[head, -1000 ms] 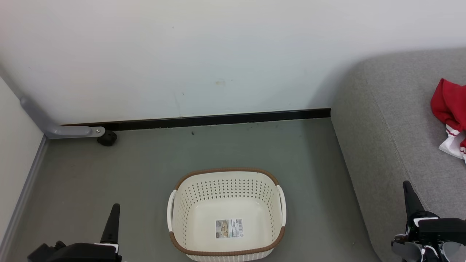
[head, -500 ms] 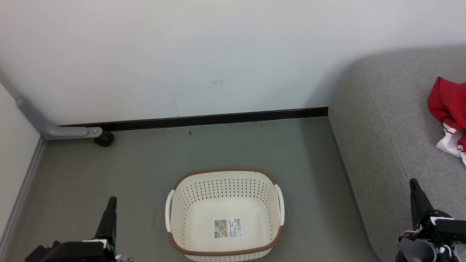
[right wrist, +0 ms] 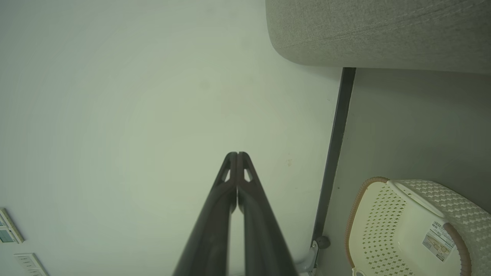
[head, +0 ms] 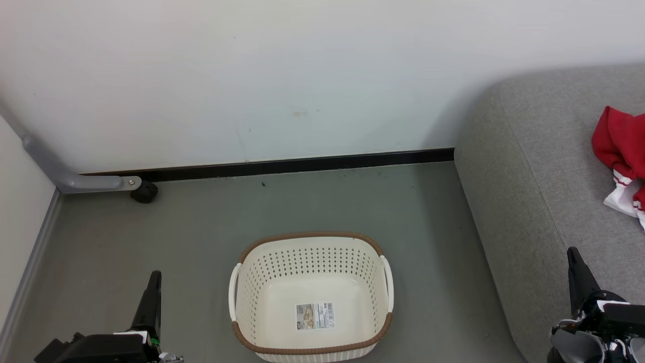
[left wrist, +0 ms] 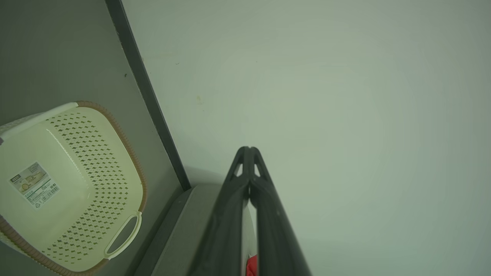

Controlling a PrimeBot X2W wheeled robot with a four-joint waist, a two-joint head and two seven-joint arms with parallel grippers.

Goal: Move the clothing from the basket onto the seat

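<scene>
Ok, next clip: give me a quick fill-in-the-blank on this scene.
1. The basket stands on the ____.
2. The ____ clothing lies on the seat.
3. The left gripper and the right gripper are both ____.
4. The basket holds nothing but a paper ____.
Missing: floor; red; shut; label.

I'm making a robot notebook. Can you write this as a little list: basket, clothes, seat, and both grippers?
basket: on the floor, holds just a paper label
clothing: red and white, lying on the seat
left gripper: shut, holding nothing, left of the basket
right gripper: shut, holding nothing, by the seat
task: looks done
</scene>
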